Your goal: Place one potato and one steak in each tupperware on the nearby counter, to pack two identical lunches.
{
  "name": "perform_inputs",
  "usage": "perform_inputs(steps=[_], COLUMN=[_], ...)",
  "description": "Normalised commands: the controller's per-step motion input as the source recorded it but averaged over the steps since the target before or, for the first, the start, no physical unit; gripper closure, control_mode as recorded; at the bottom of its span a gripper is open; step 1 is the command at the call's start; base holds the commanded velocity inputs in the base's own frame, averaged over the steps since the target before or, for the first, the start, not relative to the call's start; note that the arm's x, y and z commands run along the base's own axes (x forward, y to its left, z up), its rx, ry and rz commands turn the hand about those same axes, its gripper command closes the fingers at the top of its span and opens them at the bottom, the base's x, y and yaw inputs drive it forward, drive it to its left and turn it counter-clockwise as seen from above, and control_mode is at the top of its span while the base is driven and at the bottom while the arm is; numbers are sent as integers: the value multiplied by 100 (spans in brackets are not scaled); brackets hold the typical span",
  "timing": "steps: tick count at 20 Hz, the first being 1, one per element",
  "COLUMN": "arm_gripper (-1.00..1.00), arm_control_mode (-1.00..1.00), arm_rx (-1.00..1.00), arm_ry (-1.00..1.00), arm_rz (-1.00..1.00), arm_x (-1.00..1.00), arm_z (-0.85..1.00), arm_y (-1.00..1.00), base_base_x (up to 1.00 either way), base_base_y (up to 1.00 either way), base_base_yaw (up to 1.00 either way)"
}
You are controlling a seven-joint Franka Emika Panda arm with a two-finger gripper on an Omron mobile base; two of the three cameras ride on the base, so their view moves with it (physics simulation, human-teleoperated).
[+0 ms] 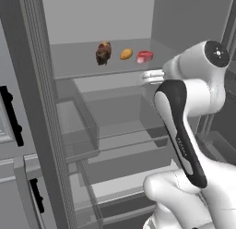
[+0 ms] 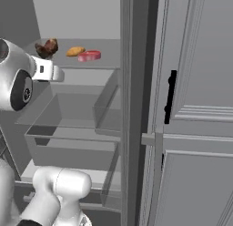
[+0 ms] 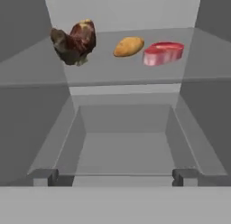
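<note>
Step in hand: approach for the first pick from the open fridge. Claw [image 3: 115, 175] released, jaws wide, grasping nothing. On the upper shelf [image 3: 113, 76] lie dark brown lumpy item [image 3: 74, 41], potato [image 3: 128, 46] and red steak [image 3: 163, 53], all above and beyond the claw. Next move likely: rise, advance, centre on one item.

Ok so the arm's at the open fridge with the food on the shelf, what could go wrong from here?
1. The orange-tan oval potato lies close between the dark brown lumpy item and the flat red-pink steak; the open claw may nudge a neighbour.
2. The claw sits below the grey fridge shelf, so rising could clip its front edge.
3. The round potato could roll if bumped.
</note>
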Motion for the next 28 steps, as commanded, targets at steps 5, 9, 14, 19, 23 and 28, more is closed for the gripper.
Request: perform_inputs(steps=[5, 9, 14, 19, 23, 28], arm_gripper=[-100, -100, -100, -100, -100, -100], arm_control_mode=[-100, -100, -100, -100, -100, -100], arm_rx=[-6, -2, 0, 0, 0, 0], arm_ry=[43, -1, -22, -7, 0, -7], arm_rz=[8, 4, 2, 0, 0, 0], arm_x=[10, 7, 69, 91, 99, 63], arm_z=[23, -23, -10, 0, 2, 2], arm_y=[90, 39, 39, 20, 7, 29], base_base_x=[0, 0, 0, 0, 0, 0], base_base_y=[0, 0, 0, 0, 0, 0], base_base_yaw=[0, 0, 0, 0, 0, 0])
